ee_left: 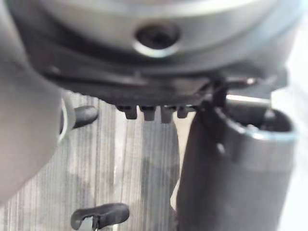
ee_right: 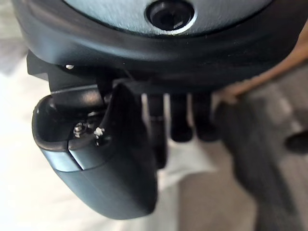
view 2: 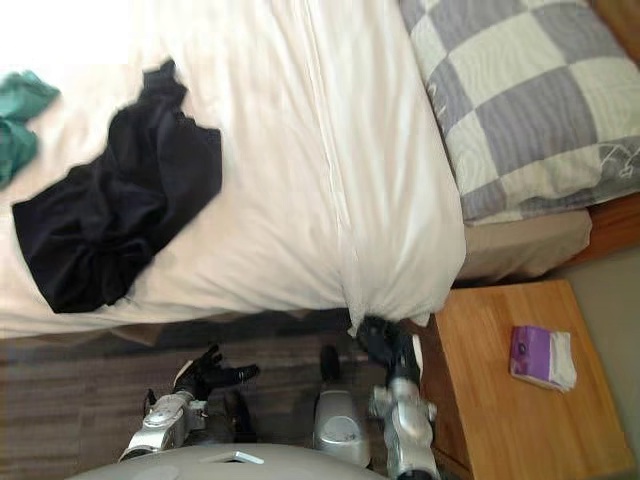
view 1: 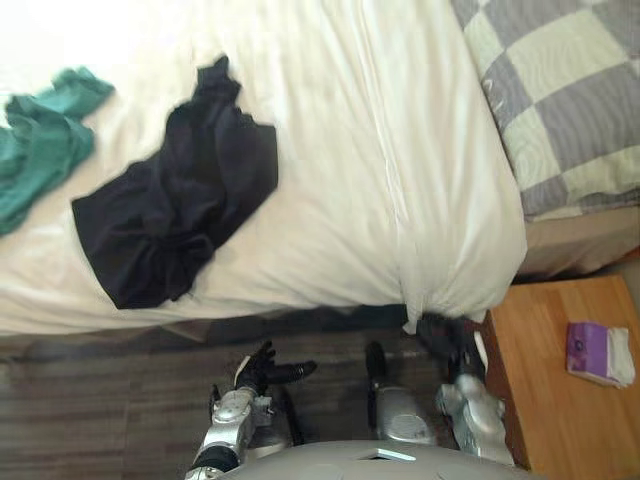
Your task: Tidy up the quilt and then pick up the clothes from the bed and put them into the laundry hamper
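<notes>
Two garments on the quilt (view 1: 380,150): black garment (view 1: 170,210) whole, green garment (view 1: 40,140) cut off. Left hand (view 1: 262,372) slack; right hand (view 2: 385,342) at quilt corner, grasp unreadable

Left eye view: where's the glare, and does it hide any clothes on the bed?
Left eye view: the quilt washes out white at upper left, but the green garment and black garment read plainly. Right eye view: same bright patch beside the green garment; the floor below is shadowed.
</notes>
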{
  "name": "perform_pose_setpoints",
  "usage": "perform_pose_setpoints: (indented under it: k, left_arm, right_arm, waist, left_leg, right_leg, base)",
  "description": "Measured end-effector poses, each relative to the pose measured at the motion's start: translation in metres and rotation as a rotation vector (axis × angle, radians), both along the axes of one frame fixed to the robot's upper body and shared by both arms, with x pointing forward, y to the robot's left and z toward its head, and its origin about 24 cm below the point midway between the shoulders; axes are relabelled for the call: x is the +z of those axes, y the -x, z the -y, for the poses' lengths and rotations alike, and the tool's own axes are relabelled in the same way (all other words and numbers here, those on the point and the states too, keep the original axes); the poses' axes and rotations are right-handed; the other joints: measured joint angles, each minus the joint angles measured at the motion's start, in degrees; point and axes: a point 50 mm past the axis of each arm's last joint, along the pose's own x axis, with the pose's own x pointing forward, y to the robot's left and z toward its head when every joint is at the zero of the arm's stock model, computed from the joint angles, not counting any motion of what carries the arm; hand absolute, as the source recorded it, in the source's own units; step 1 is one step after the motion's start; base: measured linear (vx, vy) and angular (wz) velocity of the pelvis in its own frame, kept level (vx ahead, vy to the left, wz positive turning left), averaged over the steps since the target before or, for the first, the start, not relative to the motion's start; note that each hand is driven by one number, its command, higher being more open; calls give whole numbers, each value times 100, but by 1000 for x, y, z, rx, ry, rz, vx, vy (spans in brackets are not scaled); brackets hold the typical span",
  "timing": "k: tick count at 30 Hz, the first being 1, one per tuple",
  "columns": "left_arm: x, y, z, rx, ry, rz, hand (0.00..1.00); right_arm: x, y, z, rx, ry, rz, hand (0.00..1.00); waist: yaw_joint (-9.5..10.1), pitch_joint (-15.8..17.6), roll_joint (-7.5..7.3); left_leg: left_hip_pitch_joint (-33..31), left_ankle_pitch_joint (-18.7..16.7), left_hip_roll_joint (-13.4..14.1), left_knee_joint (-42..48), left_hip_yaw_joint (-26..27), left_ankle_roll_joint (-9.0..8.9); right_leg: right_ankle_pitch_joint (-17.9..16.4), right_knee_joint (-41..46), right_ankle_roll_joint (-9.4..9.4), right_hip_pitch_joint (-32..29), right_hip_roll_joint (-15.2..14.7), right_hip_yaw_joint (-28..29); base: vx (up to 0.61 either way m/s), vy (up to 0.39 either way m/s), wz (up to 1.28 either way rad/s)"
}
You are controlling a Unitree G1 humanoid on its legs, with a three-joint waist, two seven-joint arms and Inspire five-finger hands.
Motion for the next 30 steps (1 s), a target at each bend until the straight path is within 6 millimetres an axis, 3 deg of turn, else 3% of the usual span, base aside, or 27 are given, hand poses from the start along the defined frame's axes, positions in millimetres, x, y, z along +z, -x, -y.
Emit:
perform_pose_setpoints:
  k: [2,4,6,10,12,14,15,16,17,19,21,22,23,24,25,26,27,28,29,30]
  left_arm:
    - [-5,11,-3,12,0,-51,100]
    - [-8,17,-8,76,32,-85,100]
    - [-10,23,-14,222,108,-112,100]
    - [-13,41,-31,383,137,-142,100]
    - [-13,44,-39,443,125,-137,100]
    - [-12,46,-43,466,116,-141,100]
    - [-13,51,-41,474,121,-151,100]
    - [-15,58,-39,482,127,-171,100]
    - [-16,61,-41,483,119,-179,100]
    - [-16,64,-47,482,100,-181,100]
    - [-17,68,-47,476,94,-190,100]
    - [-18,70,-44,462,94,-202,100]
    - [-19,70,-42,417,93,-214,100]
    - [-18,68,-48,404,80,-206,100]
    - [-15,67,-58,377,48,-194,100]
    - [-15,65,-58,360,44,-193,100]
    - [-15,62,-52,317,44,-182,100]
    - [-15,58,-49,294,50,-171,100]
    - [-14,53,-46,257,51,-154,100]
    - [-13,50,-42,225,49,-141,100]
  right_arm:
    - [-15,27,5,3,-15,-137,100]
    - [-22,43,3,0,-38,-197,100]
    - [-26,52,1,23,-54,-235,100]
    - [-27,52,-3,103,-67,-256,100]
    - [-28,52,-4,108,-75,-265,100]
    - [-28,56,0,97,-68,-281,100]
    - [-28,57,2,96,-64,-281,100]
    - [-26,57,9,81,-50,-276,100]
    - [-24,55,14,74,-36,-261,100]
    - [-21,51,19,67,-20,-239,100]
    - [-19,52,29,51,3,-232,100]
    - [-18,53,35,52,18,-241,100]
    - [-20,55,35,44,10,-258,100]
    - [-24,57,27,27,-25,-267,100]
    - [-29,58,14,11,-68,-265,100]
    - [-28,56,12,14,-70,-250,100]
    - [-26,48,9,45,-63,-223,100]
    - [-26,41,4,94,-61,-211,100]
    - [-24,36,1,174,-45,-203,100]
    - [-23,31,0,259,-13,-203,100]
  waist:
    - [-3,-220,56]
    - [2,-344,10]
    - [25,-472,-67]
    - [69,-520,-150]
    - [108,-459,-209]
    - [172,-373,-221]
    - [173,-397,-148]
    - [151,-450,-31]
    - [120,-454,-28]
    - [34,-466,-76]
    - [-35,-480,-67]
    - [-90,-514,-11]
    - [-214,-579,12]
    - [-233,-552,-154]
    - [-172,-539,-247]
    - [-162,-543,-201]
    - [-64,-531,-105]
    - [70,-544,-108]
    - [93,-555,-112]
    - [69,-572,-76]
  left_leg:
    - [197,-4,-6,-91,-54,-15]
    - [294,0,-6,-118,-179,-21]
    - [306,3,-16,-121,-316,-25]
    - [310,-114,26,178,-355,-81]
    - [-157,-281,152,1328,-436,-226]
    - [-683,-380,376,2826,-530,-170]
    - [-685,-470,476,2925,-541,-104]
    - [-649,-548,741,3015,-650,3]
    - [-613,-558,915,2979,-866,48]
    - [-604,-517,1096,2768,-1291,76]
    - [-437,-177,1150,2127,-1643,184]
    - [-272,11,1071,1572,-1789,-197]
    - [-208,-466,911,1357,-1692,-938]
    - [-286,-603,778,1525,-1658,-950]
    - [-458,-732,733,1901,-1576,-927]
    - [-467,-824,777,1946,-1530,-909]
    - [-404,-832,791,1837,-1288,-764]
    - [-285,-739,785,1669,-1079,-616]
    - [-178,-576,689,1403,-972,-462]
    - [-140,-454,635,1211,-970,-383]
  right_leg:
    - [18,-187,21,282,1,-66]
    - [38,-347,34,515,4,-212]
    - [101,-510,28,665,2,-328]
    - [34,-472,-24,821,-12,-408]
    - [-229,-151,-52,785,-119,-438]
    - [-527,380,-24,767,-292,-422]
    - [-615,474,-39,768,-297,-382]
    - [-715,610,8,764,-319,-265]
    - [-800,749,128,703,-461,-116]
    - [-893,1011,278,417,-751,187]
    - [-890,1194,571,109,-1011,505]
    - [-810,1133,785,-28,-1164,651]
    - [-587,882,846,16,-1346,753]
    - [-265,761,914,20,-1480,788]
    - [492,508,879,4,-1534,701]
    - [915,405,786,-1,-1467,609]
    - [1784,198,383,-99,-1422,270]
    - [2023,311,-67,-237,-1413,-288]
    - [1350,1085,-197,-292,-1367,-1022]
    - [659,1571,-79,-241,-1183,-1395]
  base:
    - [56,5,9]
    - [23,-10,29]
    - [11,-29,30]
    - [-13,2,13]
    - [-37,36,15]
    - [-77,68,12]
    - [-61,144,-14]
    - [-10,187,-33]
    - [15,216,-38]
    - [19,389,-46]
    - [23,579,-50]
    - [32,587,-24]
    - [38,594,-14]
    - [-10,575,-19]
    - [-48,405,-31]
    - [-108,494,-53]
    - [-104,461,-57]
    - [-120,477,-59]
    - [-84,327,-31]
    - [-64,278,2]
